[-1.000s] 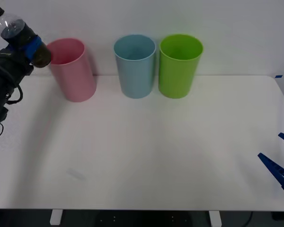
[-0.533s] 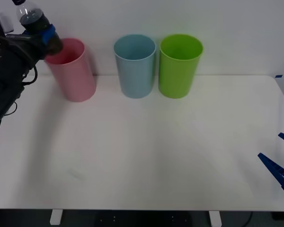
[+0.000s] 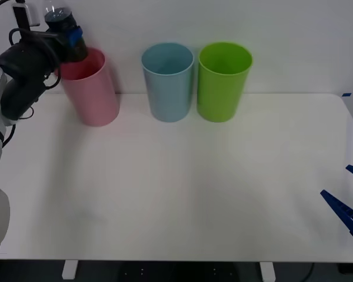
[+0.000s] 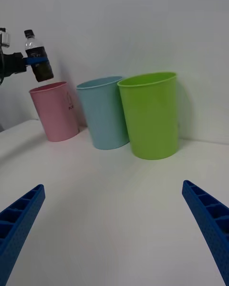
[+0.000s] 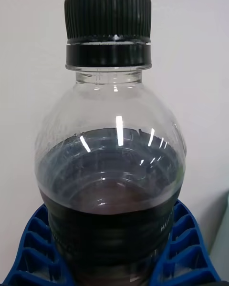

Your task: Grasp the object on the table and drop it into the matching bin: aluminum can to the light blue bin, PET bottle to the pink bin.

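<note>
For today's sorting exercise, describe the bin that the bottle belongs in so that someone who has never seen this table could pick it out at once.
On the white table, three tall tapered bins stand in a row along the far edge by the wall. The pink bin is at the robot's left end, beside the light blue bin, under the PET bottle held in the left gripper. It is the only pink one.

Lab or test room: bare white wall right behind a plain white table (image 3: 182, 194), three plastic bins lined up at the table's far edge, pink (image 3: 91, 88), light blue (image 3: 167, 82), green (image 3: 223, 82).
</note>
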You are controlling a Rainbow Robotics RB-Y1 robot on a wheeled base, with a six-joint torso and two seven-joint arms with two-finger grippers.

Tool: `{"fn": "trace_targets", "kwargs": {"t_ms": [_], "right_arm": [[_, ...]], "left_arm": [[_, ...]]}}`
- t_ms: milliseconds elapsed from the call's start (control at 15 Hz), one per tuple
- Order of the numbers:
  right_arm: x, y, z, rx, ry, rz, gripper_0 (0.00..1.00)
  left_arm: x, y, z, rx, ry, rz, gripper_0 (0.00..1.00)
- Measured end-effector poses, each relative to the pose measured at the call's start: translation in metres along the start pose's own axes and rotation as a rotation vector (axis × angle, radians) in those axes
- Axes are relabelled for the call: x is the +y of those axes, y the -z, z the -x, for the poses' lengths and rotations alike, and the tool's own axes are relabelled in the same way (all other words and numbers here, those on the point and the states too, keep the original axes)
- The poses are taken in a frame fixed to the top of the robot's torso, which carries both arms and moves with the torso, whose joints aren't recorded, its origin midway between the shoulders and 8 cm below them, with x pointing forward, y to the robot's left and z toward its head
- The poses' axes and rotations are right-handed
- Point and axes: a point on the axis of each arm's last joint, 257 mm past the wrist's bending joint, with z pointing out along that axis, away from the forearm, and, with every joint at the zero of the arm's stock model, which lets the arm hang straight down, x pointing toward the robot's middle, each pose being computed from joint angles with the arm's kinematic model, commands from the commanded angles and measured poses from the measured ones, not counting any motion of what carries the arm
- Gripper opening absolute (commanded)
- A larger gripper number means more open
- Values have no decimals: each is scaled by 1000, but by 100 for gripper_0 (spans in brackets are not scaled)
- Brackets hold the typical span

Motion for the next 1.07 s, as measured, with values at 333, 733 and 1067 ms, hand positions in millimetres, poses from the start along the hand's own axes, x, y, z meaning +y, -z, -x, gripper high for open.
{"fn": "trace_targets", "kwargs": {"t_ms": [333,733,1067], "right_arm": [[0,0,0,0,0,0,100],[0,0,0,0,0,0,100],[0,0,0,0,0,0,100]], "left_arm": [[-1,-9,-1,16,-13,12,0],[-1,-9,1,9,-9,13,100],[0,-9,1,6,-1,13,100]]}}
